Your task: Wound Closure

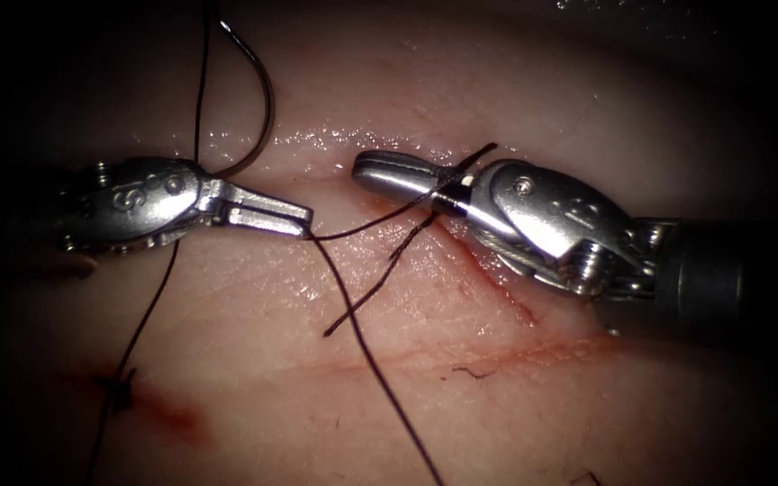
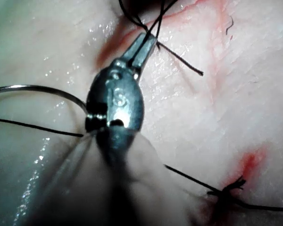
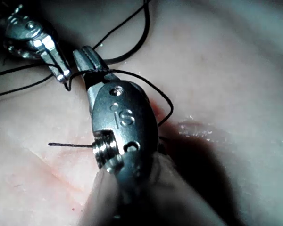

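Gripping the thread (image 1: 369,355) at the very tips with the left tool (image 1: 303,221), jaws closed, just to 9 o'clock of centre. Closed too on the right tool (image 1: 364,169), just to 3 o'clock, with thread wound round them and nothing seen pinched between.

Nearest, at 7 o'clock: a tied knot (image 1: 119,387) beside a smear of red fluid (image 1: 177,421). Further back, the cut (image 1: 497,279), running toward 4 o'clock under the right tool. Farthest, at 11 o'clock: the needle (image 1: 266,94), held by neither tool, lying loose on the tissue (image 1: 587,423) rather than through it, left of the cut.

Likely troubles:
- the wound loop sliding off the smooth closed jaws with any slack
- the tip-only grip letting go of the thread
- taut thread snagging on the free needle

For holding anything, just the cut itself, with a little red fluid along it.
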Tool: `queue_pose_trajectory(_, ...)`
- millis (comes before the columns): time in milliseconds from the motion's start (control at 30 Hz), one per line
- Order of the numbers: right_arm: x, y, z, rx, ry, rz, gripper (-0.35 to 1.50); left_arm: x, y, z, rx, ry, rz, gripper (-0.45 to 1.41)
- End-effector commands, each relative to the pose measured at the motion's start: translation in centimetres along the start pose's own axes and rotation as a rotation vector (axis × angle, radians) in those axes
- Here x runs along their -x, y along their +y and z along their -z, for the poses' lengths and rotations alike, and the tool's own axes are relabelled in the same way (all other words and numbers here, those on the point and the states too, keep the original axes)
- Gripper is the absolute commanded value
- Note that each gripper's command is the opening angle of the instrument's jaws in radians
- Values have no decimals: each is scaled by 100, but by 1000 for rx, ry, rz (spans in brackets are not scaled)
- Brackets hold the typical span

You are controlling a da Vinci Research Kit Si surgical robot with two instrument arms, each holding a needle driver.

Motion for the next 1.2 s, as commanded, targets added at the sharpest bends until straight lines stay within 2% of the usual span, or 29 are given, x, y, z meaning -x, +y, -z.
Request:
queue_pose_trajectory(33, 2, 6, -11, -52, -34, 19, -35, 5, -3, -7, -3, 0, 2, -45)
queue_pose_trajectory(367, 11, 12, -36, -330, -254, 80, -35, 1, -6, -17, 15, 15, 7, -45)
queue_pose_trajectory(433, 15, 7, -41, -395, -321, 94, -35, -2, -6, -16, 20, 18, 10, -45)
queue_pose_trajectory(533, 18, 4, -43, -419, -362, 111, -35, -5, -5, -13, 31, 25, 14, -45)
queue_pose_trajectory(767, 20, -5, -43, -452, -360, 127, -35, -11, -12, -10, 38, 27, 15, -45)
queue_pose_trajectory(1000, 30, -24, -49, -569, -486, 174, -35, -16, -24, -11, 29, 38, 1, -45)
queue_pose_trajectory(1033, 31, -26, -50, -577, -503, 177, -25, -16, -25, -12, 28, 38, 2, -45)
queue_pose_trajectory(1067, 33, -28, -51, -589, -532, 181, -3, -16, -25, -13, 26, 38, -4, -45)
queue_pose_trajectory(1133, 37, -32, -52, -607, -572, 193, 10, -16, -26, -15, 24, 38, -4, -45)
queue_pose_trajectory(1200, 40, -37, -54, -632, -618, 216, 15, -16, -25, -15, 23, 37, -4, -45)
